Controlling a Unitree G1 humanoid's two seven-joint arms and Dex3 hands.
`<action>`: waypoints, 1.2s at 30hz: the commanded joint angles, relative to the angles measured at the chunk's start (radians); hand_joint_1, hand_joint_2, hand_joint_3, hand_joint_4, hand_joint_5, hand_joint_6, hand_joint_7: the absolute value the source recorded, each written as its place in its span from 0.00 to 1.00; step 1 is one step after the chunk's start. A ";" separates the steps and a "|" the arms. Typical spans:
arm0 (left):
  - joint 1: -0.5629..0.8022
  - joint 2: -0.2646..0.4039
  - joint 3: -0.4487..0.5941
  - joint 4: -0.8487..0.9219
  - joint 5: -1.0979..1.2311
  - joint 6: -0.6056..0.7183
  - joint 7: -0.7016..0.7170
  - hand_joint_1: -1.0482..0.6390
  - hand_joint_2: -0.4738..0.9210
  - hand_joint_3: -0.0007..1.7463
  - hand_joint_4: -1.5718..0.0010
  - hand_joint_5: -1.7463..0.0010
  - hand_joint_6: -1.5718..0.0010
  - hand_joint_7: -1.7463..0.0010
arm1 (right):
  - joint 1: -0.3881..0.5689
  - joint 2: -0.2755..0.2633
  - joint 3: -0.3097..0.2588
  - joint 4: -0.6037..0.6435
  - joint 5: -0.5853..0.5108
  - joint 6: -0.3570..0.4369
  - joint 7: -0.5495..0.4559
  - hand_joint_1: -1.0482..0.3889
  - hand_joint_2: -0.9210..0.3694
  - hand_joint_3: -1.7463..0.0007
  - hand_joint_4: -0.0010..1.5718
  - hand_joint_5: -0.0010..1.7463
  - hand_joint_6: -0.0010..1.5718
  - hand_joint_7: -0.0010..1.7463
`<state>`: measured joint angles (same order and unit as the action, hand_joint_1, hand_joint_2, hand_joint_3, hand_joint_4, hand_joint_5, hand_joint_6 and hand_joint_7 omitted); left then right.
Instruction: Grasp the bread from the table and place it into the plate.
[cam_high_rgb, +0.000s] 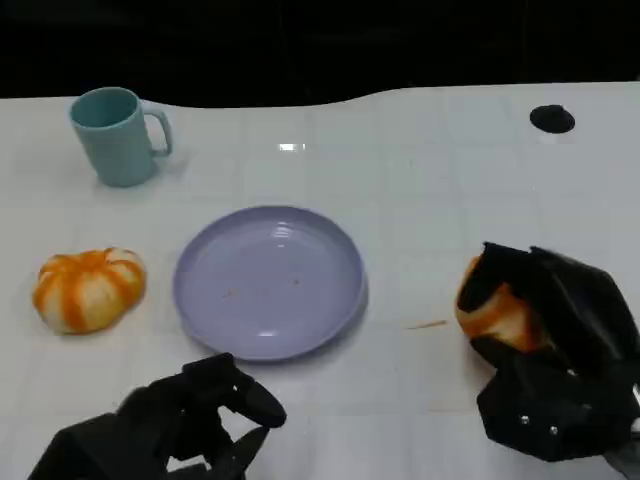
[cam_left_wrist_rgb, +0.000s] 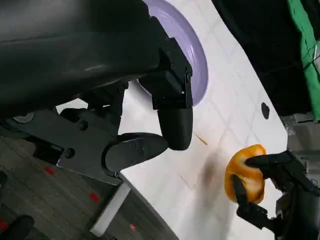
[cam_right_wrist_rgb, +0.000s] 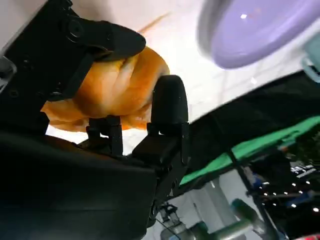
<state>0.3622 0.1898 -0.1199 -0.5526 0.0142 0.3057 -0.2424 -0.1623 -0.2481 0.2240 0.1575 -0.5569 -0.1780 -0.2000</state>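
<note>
An orange bread roll (cam_high_rgb: 492, 312) sits in my right hand (cam_high_rgb: 555, 350), right of the lavender plate (cam_high_rgb: 268, 280). In the right wrist view the black fingers (cam_right_wrist_rgb: 167, 107) wrap around the bread (cam_right_wrist_rgb: 117, 87), with the plate (cam_right_wrist_rgb: 260, 30) beyond. The left wrist view also shows that bread (cam_left_wrist_rgb: 245, 175) gripped by the right hand (cam_left_wrist_rgb: 285, 195), and the plate's rim (cam_left_wrist_rgb: 197, 60). A second orange-and-white bread roll (cam_high_rgb: 90, 288) lies on the table left of the plate. My left hand (cam_high_rgb: 185, 425) hovers near the front edge below the plate, fingers curled, holding nothing.
A teal mug (cam_high_rgb: 118, 135) stands at the back left. A small black round object (cam_high_rgb: 551, 119) lies at the back right. A thin crumb or stick (cam_high_rgb: 427, 324) lies between plate and right hand. The table's far edge meets darkness.
</note>
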 joint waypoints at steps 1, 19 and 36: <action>-0.002 0.009 -0.003 0.009 0.016 -0.016 0.011 0.48 0.89 0.42 0.59 0.00 0.60 0.27 | -0.039 0.014 0.008 -0.036 0.024 -0.046 0.019 0.66 0.44 0.30 0.59 1.00 0.48 0.88; 0.007 -0.002 -0.020 -0.002 0.022 -0.010 0.018 0.48 0.89 0.41 0.61 0.00 0.60 0.27 | -0.217 0.163 0.111 0.104 -0.003 -0.046 0.050 0.66 0.50 0.19 0.62 1.00 0.49 0.94; 0.023 -0.009 -0.046 -0.010 0.032 -0.027 0.027 0.47 0.87 0.43 0.59 0.00 0.60 0.25 | -0.463 0.295 0.199 0.508 -0.022 -0.162 -0.029 0.63 0.49 0.22 0.63 1.00 0.46 1.00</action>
<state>0.3761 0.1726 -0.1620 -0.5558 0.0343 0.2940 -0.2249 -0.5726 0.0322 0.4214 0.6115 -0.5856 -0.3258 -0.2176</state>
